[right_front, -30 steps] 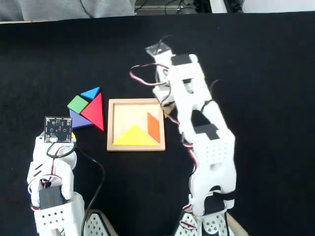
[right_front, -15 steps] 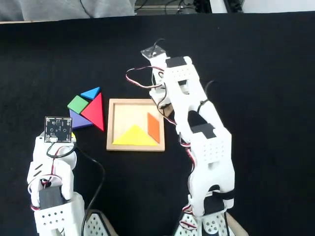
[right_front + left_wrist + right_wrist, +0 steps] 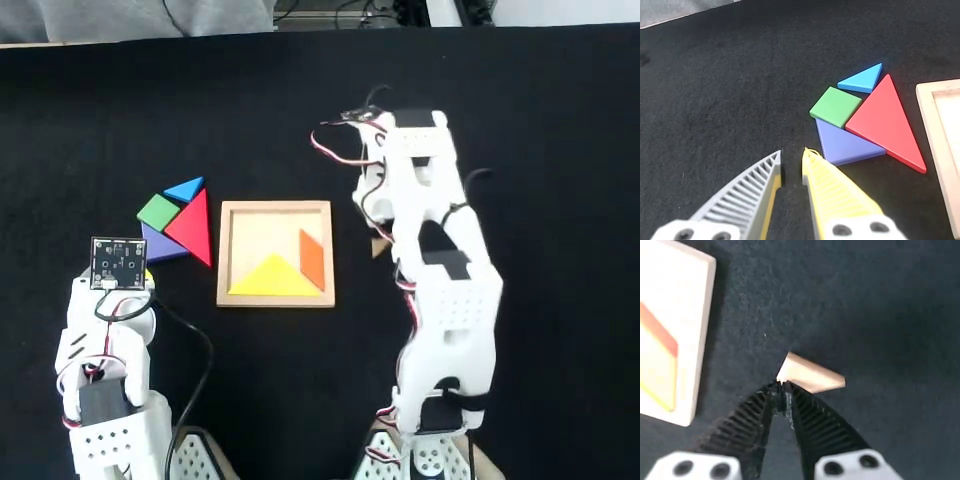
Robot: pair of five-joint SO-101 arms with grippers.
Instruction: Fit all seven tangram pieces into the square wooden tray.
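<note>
A black cloth (image 3: 560, 150) covered the whole tabletop, matte and slightly fuzzy, with pale specks of lint scattered over it. Along the top edge of the high view, at upper left, lay a fold of grey fabric (image 3: 130, 18), touching the cloth's far border. To its right, at top centre, dark cables (image 3: 330, 12) tangled together, and a white surface (image 3: 560, 10) filled the upper right corner.

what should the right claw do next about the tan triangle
Probably open the right claw and straddle the tan triangle: the jaws look shut at its corner, and it lies on the cloth beside the wooden tray.
</note>
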